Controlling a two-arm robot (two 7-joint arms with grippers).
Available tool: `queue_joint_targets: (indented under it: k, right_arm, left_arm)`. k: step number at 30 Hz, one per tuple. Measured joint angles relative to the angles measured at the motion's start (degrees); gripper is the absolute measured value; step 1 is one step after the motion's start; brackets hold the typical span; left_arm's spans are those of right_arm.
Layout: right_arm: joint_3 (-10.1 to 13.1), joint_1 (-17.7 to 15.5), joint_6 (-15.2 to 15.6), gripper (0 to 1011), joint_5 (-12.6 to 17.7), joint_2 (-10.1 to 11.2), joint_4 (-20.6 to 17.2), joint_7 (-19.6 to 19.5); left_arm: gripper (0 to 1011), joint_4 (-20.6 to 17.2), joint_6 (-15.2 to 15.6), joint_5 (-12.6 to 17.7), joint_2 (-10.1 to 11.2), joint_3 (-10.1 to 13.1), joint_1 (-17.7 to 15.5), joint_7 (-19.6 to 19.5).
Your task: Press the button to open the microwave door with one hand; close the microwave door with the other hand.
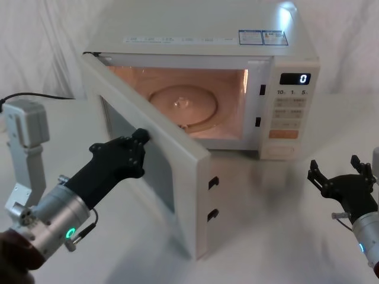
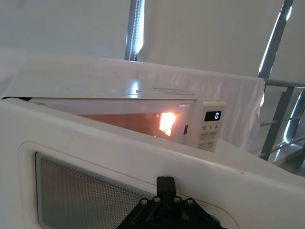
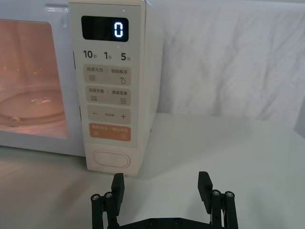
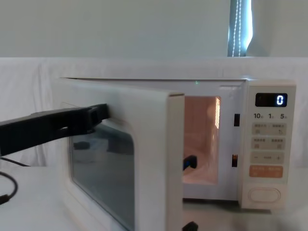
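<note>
The door (image 1: 151, 177) stands about half open, hinged on the oven's left and swung out toward the robot, its free edge with two latch hooks pointing to roughly 6 o'clock in the head view. The microwave (image 1: 207, 35) sits at 12 o'clock on the white table (image 1: 278, 236), cavity lit orange with the glass turntable (image 1: 182, 105) inside. Its control panel is at about 2 o'clock, the blue "0" display (image 3: 105, 29) on top and the button (image 3: 109, 159) at the panel's foot, under the orange key (image 3: 109, 132). The left gripper (image 1: 141, 137), at 9 o'clock, rests its tip against the door's outer face at the upper frame beside the window; its fingers look pressed together with nothing between them. The right gripper (image 3: 162, 183) hangs at 4 o'clock, low over the table, well apart from the oven and off to the right of the button without touching it, fingers spread wide and holding nothing.
</note>
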Motion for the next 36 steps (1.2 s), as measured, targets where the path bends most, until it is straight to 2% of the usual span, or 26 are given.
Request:
queue_joint_targets:
  k: [8, 19, 28, 36]
  right_arm:
    - [0.0, 0.0, 0.0, 1002, 0.0, 0.0, 0.0, 0.0]
    - [0.0, 0.0, 0.0, 1002, 0.0, 0.0, 0.0, 0.0]
    - [0.0, 0.0, 0.0, 1002, 0.0, 0.0, 0.0, 0.0]
    - [0.0, 0.0, 0.0, 1002, 0.0, 0.0, 0.0, 0.0]
  left_arm:
    - [0, 4.2, -0.5, 1.7, -1.4, 3.2, -4.9, 1.0]
    - [0, 9.4, -0.7, 2.4, -3.5, 5.5, -10.0, 0.8]
    - [0, 13.1, -1.1, 2.4, -5.1, 7.5, -14.4, -1.0]
    - [0, 17.6, -1.3, 3.7, -6.8, 9.4, -18.2, -1.1]
